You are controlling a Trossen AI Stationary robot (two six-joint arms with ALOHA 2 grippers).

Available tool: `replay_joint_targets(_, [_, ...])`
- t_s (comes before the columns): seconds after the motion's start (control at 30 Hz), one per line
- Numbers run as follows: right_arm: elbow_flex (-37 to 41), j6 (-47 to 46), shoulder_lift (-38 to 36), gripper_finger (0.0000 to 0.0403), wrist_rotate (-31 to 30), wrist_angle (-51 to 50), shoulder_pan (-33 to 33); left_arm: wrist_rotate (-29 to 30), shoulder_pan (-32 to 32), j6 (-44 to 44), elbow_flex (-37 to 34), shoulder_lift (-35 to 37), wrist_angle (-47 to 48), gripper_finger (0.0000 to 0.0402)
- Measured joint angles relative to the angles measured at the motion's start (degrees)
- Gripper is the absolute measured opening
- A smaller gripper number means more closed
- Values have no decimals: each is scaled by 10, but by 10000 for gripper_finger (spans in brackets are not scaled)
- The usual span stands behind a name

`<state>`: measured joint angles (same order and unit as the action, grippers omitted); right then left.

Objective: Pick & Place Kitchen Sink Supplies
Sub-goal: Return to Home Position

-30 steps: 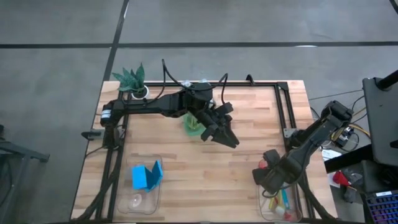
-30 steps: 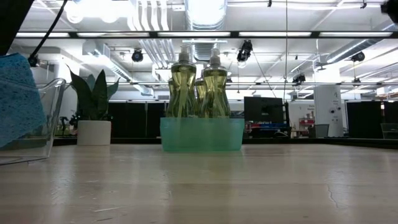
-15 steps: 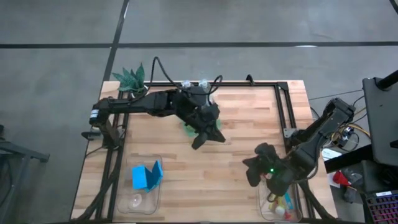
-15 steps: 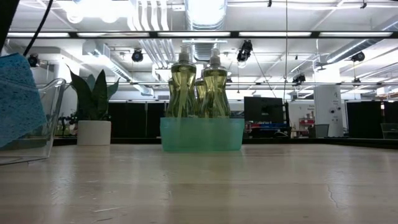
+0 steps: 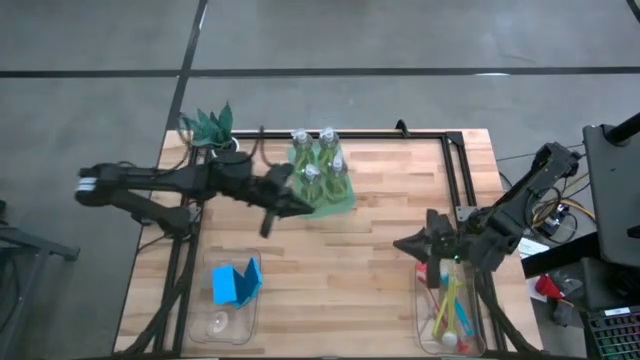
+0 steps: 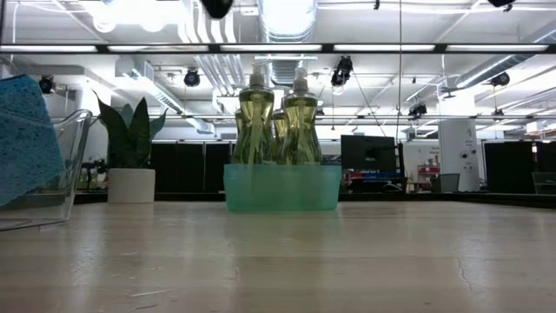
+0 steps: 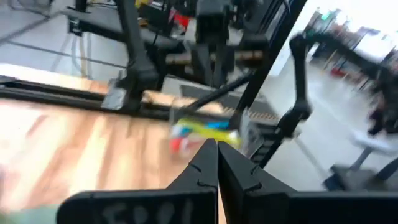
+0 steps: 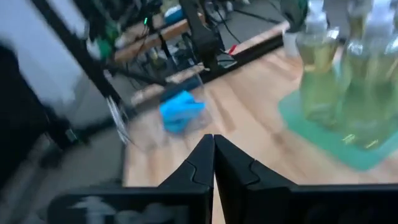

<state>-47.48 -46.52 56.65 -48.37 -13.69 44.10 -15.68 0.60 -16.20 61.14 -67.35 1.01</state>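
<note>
Several small bottles of yellow-green liquid stand upright in a translucent green tray at the table's far middle; the low view shows the bottles too. Blue sponges stand in a clear bin at the near left. Red, yellow and blue brushes lie in a clear bin at the near right. My left gripper is shut and empty, just at the tray's near-left side, pointing right. My right gripper is shut and empty, beside the brush bin's far end, pointing left.
A potted plant with teal leaves stands at the far left corner. A black frame rail runs along the table's far and right edges. Bare wood lies between the two bins.
My left gripper has drawn back from over the green tray toward the table's left edge and has shut; the bottles now show uncovered. My right gripper has moved from over the brush bin toward the far edge and turned to point left.
</note>
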Motion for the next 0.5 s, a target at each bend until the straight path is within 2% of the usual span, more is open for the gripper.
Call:
replay_joint_targets(0.1, [30,88,-49,8,7,-10,2,15,6,30,-86,77,20,4])
replay_joint_targets(0.27, [81,149,-112,8,-8,-32,-8,108,5,-29,-210,184,-23,7])
replay_joint_targets(0.37, [115,162,-148,8,-22,-50,-16,108,6,2,-269,232,-38,7])
replay_joint_targets(0.5, [156,198,-201,8,9,-38,-19,53,7,44,-339,271,-132,5])
